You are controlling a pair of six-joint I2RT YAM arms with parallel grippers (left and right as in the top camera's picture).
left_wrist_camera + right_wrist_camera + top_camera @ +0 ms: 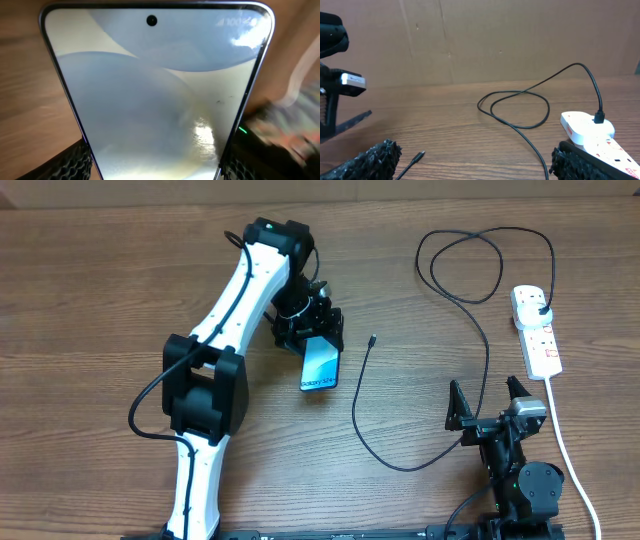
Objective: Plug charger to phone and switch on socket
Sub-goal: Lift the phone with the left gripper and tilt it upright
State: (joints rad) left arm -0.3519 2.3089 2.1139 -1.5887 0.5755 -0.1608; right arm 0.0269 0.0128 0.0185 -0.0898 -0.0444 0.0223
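Note:
The phone (320,365), screen lit, is held tilted above mid table. My left gripper (311,330) is shut on its upper end; in the left wrist view the phone (155,95) fills the frame between my fingers. The charger, a thin black cable (487,340), loops at the back right; its plug (541,307) sits in the socket, a white power strip (537,332). Its connector tip (372,339) lies free on the table right of the phone, also seen in the right wrist view (419,156). My right gripper (490,398) is open and empty near the front, over the cable.
The strip's white cord (570,455) runs toward the front right edge. A brown cardboard wall (495,40) stands behind the table. The strip (592,132) lies just right of my right fingers.

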